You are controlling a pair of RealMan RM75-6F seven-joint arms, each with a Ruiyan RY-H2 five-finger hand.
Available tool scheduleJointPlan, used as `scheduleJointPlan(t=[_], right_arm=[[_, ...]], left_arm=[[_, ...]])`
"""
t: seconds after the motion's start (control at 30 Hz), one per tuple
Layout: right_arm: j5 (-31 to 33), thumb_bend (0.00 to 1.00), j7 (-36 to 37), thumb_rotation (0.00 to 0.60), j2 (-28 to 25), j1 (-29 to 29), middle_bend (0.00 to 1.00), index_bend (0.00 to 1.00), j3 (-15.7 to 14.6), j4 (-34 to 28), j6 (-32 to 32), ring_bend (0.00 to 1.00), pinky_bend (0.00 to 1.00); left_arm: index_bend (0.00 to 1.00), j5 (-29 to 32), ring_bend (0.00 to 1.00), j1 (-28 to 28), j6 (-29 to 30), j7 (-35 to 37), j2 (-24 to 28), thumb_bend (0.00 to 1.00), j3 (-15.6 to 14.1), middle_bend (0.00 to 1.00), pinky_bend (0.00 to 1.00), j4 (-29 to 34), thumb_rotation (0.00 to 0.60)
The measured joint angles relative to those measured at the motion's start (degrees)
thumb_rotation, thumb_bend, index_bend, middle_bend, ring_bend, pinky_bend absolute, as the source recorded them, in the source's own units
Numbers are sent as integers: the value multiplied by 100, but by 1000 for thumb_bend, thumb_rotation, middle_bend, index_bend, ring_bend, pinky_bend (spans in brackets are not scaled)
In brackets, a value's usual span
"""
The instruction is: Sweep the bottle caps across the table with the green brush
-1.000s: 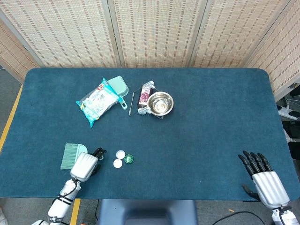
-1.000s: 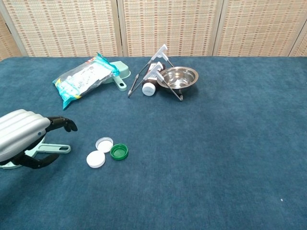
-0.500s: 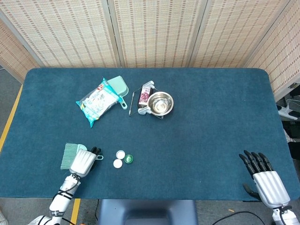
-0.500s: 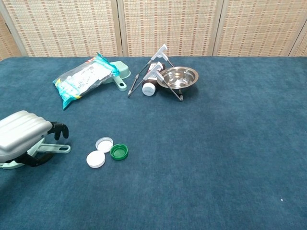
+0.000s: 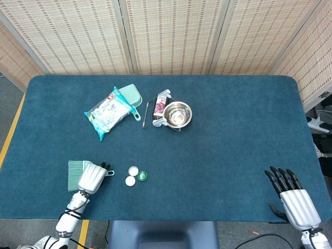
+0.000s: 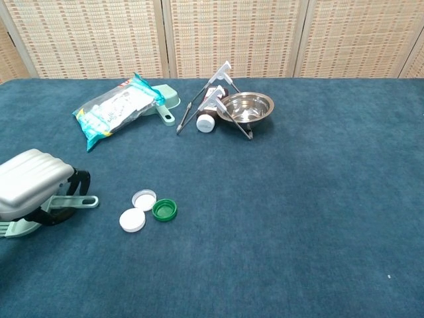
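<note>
Blue carpeted table (image 5: pixel 233 129) stands before woven bamboo screens (image 5: pixel 171 36).

The left hand (image 5: pixel 92 177) has a smooth, shiny silver back with ridges and black fingers (image 5: pixel 106 166). Its thin wrist is white and silver with dark wires. The right hand (image 5: pixel 293 197) looks the same, silver with black fingers (image 5: pixel 281 177).

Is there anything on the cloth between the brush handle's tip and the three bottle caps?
No. In the chest view, only bare blue cloth separates the green brush handle from the bottle caps.
</note>
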State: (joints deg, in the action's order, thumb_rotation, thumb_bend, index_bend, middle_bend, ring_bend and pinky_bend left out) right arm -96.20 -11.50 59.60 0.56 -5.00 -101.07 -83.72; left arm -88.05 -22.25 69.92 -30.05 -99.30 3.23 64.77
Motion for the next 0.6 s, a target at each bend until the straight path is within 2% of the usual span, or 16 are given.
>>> scheduleJointPlan(t=[0.1, 0.23, 0.3, 0.43, 0.6], right_arm=[[-1, 208, 8, 600, -3, 3, 0, 0, -4, -1, -4, 0, 0], [11, 208, 14, 600, -7, 0, 0, 0, -3, -1, 3, 0, 0], [16, 208, 14, 600, -9, -1, 0, 0, -3, -3, 5, 0, 0], [30, 208, 5, 600, -7, -3, 0, 0, 0, -7, 12, 0, 0], [34, 208, -31, 600, 4, -7, 0, 0, -8, -15, 34, 0, 0]], left_arm=[[713, -58, 779, -11, 85, 85, -29, 650, -19, 777, 906, -60, 600], [738, -253, 778, -40, 308, 600, -51, 736, -58, 814, 911, -141, 600], [740, -406, 776, -62, 515, 1167, -71, 772, -83, 823, 913, -231, 600], [740, -641, 772, -93, 1020, 2727, -147, 789, -96, 837, 914, -466, 600], [740, -774, 771, -129, 1662, 5254, -269, 794, -31, 844, 910, -734, 600]])
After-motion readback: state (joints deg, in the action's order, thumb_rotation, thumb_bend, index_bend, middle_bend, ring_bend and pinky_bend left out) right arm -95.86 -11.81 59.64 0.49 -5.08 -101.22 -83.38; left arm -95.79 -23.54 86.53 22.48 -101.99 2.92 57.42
